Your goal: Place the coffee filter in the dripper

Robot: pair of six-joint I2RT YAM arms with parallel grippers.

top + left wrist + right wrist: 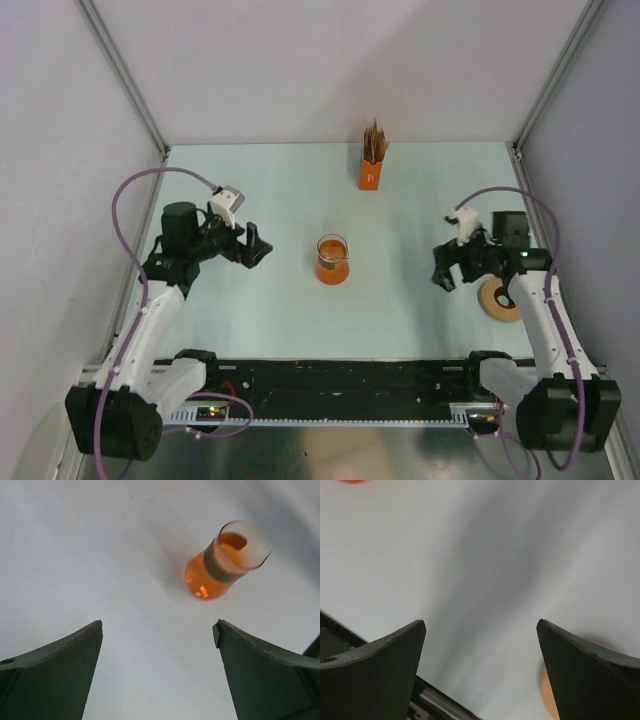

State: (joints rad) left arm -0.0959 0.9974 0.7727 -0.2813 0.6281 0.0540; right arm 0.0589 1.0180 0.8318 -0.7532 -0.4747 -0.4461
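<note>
Cannot pick out the coffee filter as one single sheet: only a bunch of thin brown papers [376,141], pointed and a little fanned, standing upright in a small orange box [370,176] at the far middle of the table [250,190]. Cannot say for sure where the dripper is either. At the centre of the table, an orange glass beaker [332,262] with a pale, cloudy, round upper part and a grey band under it, seen best from the left wrist. Too blurred to tell whether a separate clear funnel or only the beaker's own neck. Beaker body bulbous and glossy, with small bright reflections, upright on the smooth, matte, pale blue-green surface.

To the left of the beaker and apart from it, the left gripper [256,246], turned toward it and released: two dark, matte, wedge-shaped fingers [60,675] spread wide, grasping nothing, only bare table between them. To the right, well apart from the beaker, the right gripper [446,272], likewise released, its dark fingers [375,675] wide apart above the table, nothing held. Near it on the outer side, a flat round tan disc [497,300] lying on the table, partly covered by the right arm. Thin purple cables [128,200] looping over both arms.
</note>
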